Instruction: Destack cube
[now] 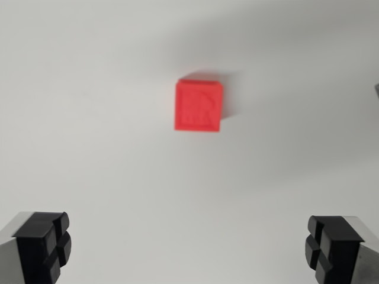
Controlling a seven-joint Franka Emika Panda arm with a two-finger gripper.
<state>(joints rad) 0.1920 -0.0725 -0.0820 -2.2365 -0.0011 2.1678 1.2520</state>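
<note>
A red cube (199, 105) with a raised letter on its top face sits on the white table, a little above the middle of the wrist view. I look almost straight down on it, so anything beneath it is hidden and I cannot tell if it is stacked. My gripper (188, 245) hangs well above the surface, open wide, with one black fingertip (47, 242) at the lower left and the other at the lower right. Nothing is between them. The cube lies ahead of the gap, apart from both fingers.
The white table (89, 148) fills the view. A small dark grey edge (376, 90) shows at the right border. A soft shadow falls beside the cube.
</note>
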